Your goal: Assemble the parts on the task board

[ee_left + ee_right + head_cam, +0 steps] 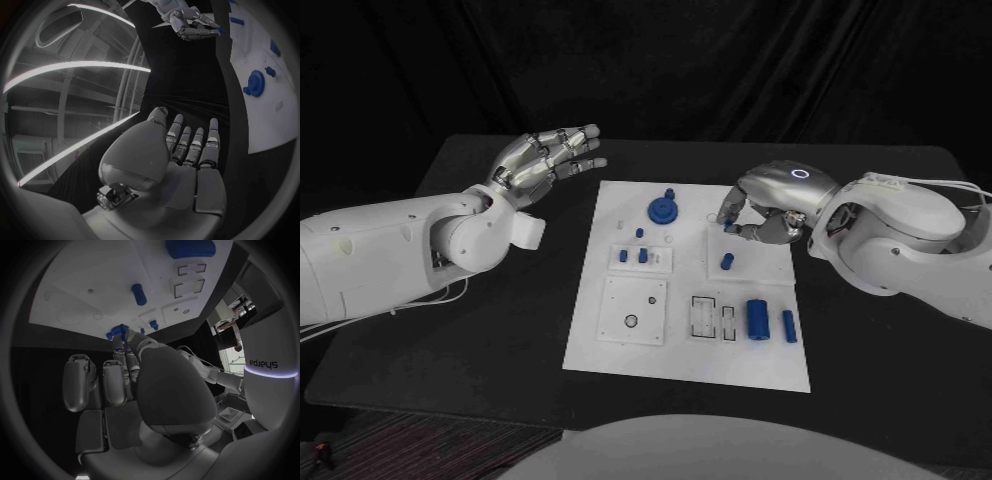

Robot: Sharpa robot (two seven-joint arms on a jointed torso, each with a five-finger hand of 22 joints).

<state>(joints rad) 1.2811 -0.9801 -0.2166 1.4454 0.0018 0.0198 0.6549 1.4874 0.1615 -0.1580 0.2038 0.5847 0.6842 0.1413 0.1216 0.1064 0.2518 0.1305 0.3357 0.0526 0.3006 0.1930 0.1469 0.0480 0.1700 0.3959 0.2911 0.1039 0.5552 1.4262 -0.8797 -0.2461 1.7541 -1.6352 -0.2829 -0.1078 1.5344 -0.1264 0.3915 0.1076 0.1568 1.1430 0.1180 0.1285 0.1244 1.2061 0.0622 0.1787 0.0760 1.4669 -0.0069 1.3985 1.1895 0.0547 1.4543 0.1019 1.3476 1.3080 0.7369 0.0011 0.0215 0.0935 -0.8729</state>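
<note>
The white board (pixel 682 345) lies mid-table. Nearest on it rest blue cylinders (pixel 759 319), probably light, rigid and smooth; grip across the middle. Farther back, the right hand (pixel 759 215) has fingers curled at a small blue peg (pixel 731 227); whether it pinches is unclear. The left hand (pixel 548 160) hovers, fingers spread.

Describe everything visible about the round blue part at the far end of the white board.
The round blue disc-shaped part looks like matte plastic: a flat circular body with a small blue knob or peg beside its far edge. It sits on the far end of the white task board, which rests on the black table. The left wrist view shows it too, round with a paler centre. Nothing touches it; the right hand works to one side, apart from it.
</note>
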